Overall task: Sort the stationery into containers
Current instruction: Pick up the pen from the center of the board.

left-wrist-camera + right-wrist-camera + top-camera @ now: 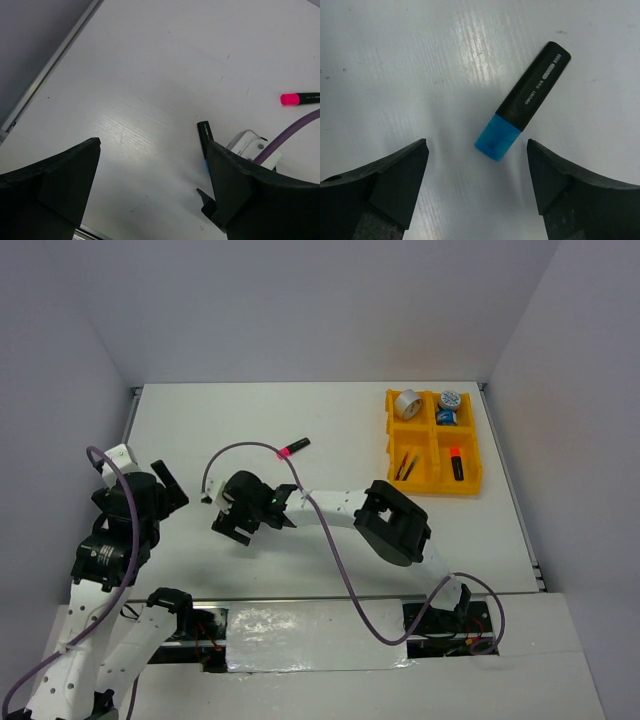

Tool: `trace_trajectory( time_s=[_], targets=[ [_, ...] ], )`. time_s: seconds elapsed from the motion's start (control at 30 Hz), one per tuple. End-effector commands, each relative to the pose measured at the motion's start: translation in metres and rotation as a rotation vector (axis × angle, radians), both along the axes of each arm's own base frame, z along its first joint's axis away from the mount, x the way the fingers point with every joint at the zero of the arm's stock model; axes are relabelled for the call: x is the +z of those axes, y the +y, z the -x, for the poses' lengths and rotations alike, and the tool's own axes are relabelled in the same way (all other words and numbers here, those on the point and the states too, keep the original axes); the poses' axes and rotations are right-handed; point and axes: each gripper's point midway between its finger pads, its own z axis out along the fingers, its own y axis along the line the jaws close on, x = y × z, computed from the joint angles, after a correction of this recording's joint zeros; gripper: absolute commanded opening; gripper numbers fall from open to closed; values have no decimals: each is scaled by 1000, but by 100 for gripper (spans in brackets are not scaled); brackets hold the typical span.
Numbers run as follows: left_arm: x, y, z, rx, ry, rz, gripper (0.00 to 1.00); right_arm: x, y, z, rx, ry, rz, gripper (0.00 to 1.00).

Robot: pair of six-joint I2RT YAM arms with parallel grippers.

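Note:
A blue-capped black highlighter [522, 107] lies flat on the white table, its blue cap [495, 140] just ahead of and between the open jaws of my right gripper [476, 146]. In the top view that gripper [233, 529] reaches left of centre and hides this highlighter. A pink-capped highlighter [293, 447] lies farther back and also shows in the left wrist view [300, 98]. The yellow tray [432, 486] at the back right holds a silver tape ring [405, 404], two blue-white tape rolls [448, 408], two pens [406, 465] and an orange highlighter [456, 462]. My left gripper [172, 488] is open and empty.
In the left wrist view the left gripper [152, 146] hovers over bare table, with part of the blue highlighter [203, 136] and the right gripper's white body [246, 144] beside its right finger. A purple cable [250, 448] loops over the right arm. The table's left edge rail [47, 75] is close.

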Motion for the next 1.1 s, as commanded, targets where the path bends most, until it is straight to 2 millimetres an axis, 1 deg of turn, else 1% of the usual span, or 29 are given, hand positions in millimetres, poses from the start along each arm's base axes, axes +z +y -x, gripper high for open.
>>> trace_trajectory(
  time_s=[0.0,0.03,0.07,0.1,0.13,0.17,0.2,0.3,0.33,0.37,0.4,0.43,0.47,0.5,0.53,0.57,0.6,0.63,0.67,0.73,0.8,0.83,0.87,0.9,0.93,0.97,1.0,1.03,1.07],
  targets=[
    [8,-6,-9,-39,-29,1,99,-13,8,1,40,8,7,84],
    [7,-6,-9,-42,-25,1,99,-15,8,2,41,9,9,84],
    [7,-6,-9,-45,-28,1,99,-9,9,0,33,0,-8,84],
    [7,-7,-9,-48,-30,4,99,-11,6,0,28,0,-6,84],
    [8,-7,-9,-48,-34,5,99,-6,6,-3,9,-7,-19,85],
    [8,-7,-9,-49,-32,3,99,-1,4,-11,-47,-17,-26,86],
    [9,-7,-9,-49,-38,5,99,7,7,-16,-77,-26,-39,87],
    [9,-7,-8,-52,-41,6,99,18,11,-29,-139,-58,-60,88],
    [9,-7,-8,-51,-42,5,99,13,11,-32,-152,-60,-50,88],
    [9,-7,-8,-51,-42,4,99,17,14,-39,-170,-71,-54,88],
    [10,-7,-8,-51,-44,5,99,16,14,-44,-191,-80,-46,87],
    [10,-7,-8,-51,-44,5,99,-1,10,-45,-209,-54,-7,86],
    [10,-7,-7,-51,-45,5,99,4,13,-53,-226,-49,-18,85],
    [10,-7,-7,-52,-45,6,99,0,14,-54,-236,-36,-13,81],
    [11,-7,-7,-51,-47,5,99,-10,13,-54,-249,-16,2,79],
    [11,-7,-7,-49,-49,6,99,-11,14,-54,-251,-10,1,76],
    [12,-6,-6,-48,-52,8,99,-15,13,-55,-256,-4,5,68],
    [11,-6,-6,-46,-53,6,99,-19,12,-53,-260,5,9,65],
    [12,-6,-6,-46,-56,7,99,-22,11,-53,-267,11,11,61],
    [12,-5,-5,-42,-58,7,99,-29,6,-50,-280,19,28,60],
    [13,-5,-4,-39,-63,7,99,-34,0,-49,-296,22,49,56],
    [14,-4,-4,-38,-65,7,99,-39,-7,-48,-315,25,71,49],
    [14,-4,-4,-38,-66,7,99,-41,-11,-48,-328,22,81,44],
    [14,-4,-4,-38,-66,7,99,-41,-16,-47,-336,15,92,34],
    [14,-4,-4,-38,-65,7,99,-34,-18,-49,-376,20,72,24],
    [14,-5,-4,-38,-65,9,99,-40,-29,-46,-394,22,90,0],
    [14,-5,-4,-39,-66,8,99,-38,-34,-45,-416,17,84,0],
    [14,-5,-4,-42,-66,8,99,-30,-44,-46,-447,18,57,0],
    [14,-5,-4,-43,-66,7,99,-24,-46,-45,-446,34,34,0]
  ],
)
